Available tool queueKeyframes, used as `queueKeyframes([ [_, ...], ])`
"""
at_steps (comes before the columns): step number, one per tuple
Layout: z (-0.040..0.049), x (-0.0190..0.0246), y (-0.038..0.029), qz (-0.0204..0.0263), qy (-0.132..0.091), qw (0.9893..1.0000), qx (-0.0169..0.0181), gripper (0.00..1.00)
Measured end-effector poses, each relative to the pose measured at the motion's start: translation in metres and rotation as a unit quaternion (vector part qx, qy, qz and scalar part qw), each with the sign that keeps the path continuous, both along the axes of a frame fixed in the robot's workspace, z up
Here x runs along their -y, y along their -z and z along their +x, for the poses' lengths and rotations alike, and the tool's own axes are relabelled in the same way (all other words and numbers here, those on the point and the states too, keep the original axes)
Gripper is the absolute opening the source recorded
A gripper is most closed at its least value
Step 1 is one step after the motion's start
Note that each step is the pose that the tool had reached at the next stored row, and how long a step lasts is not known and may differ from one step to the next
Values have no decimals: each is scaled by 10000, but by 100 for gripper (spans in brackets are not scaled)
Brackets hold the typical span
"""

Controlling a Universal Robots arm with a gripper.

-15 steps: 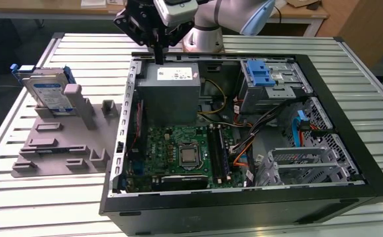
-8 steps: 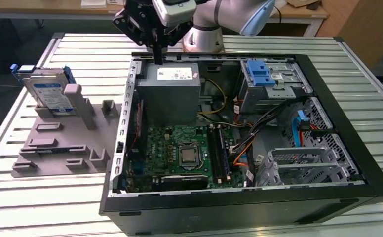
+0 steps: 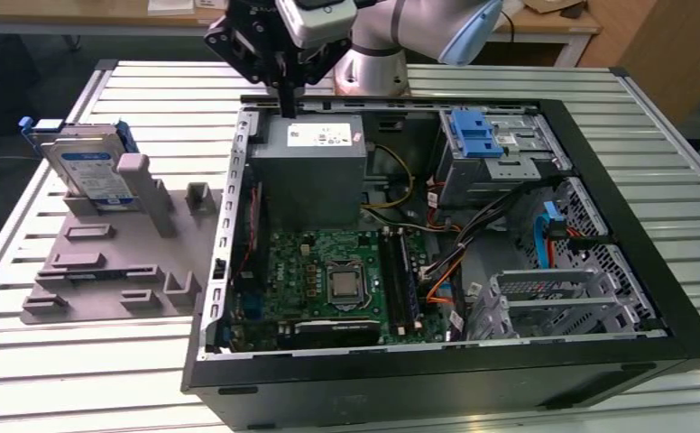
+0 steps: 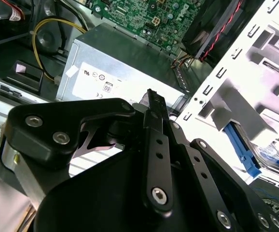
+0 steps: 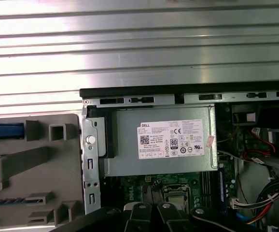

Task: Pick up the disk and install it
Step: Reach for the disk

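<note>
One disk (image 3: 90, 170), silver with a blue-and-white label and a blue carrier frame, is standing upright in a slot of a grey moulded holder (image 3: 109, 271) on the slatted metal desk (image 3: 145, 81), at the exterior view's left, well apart from the hand. One hand (image 3: 288, 108), black, is hanging over the far edge of an open computer case (image 3: 446, 388), its fingers drawn narrow together and holding nothing, tips pointing down just beside the grey power supply (image 3: 314, 176). One motherboard (image 3: 326, 271) is lying on the case floor beside the power supply. One silver drive cage (image 3: 494, 144) with a blue latch is sitting toward the exterior view's right. In the second wrist view the disk (image 4: 271, 162) is showing beyond the hand (image 4: 151, 96).
</note>
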State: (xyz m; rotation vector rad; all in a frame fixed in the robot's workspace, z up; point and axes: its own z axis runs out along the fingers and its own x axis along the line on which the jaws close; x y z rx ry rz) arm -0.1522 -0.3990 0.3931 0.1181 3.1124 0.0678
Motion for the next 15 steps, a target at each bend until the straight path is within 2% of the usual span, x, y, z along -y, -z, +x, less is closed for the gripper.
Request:
queueKeyframes([
  [4,-15,0,0,0,0,10000,0,11],
  [5,-125,0,4,0,0,10000,0,11],
  [15,-140,0,4,0,0,10000,0,11],
])
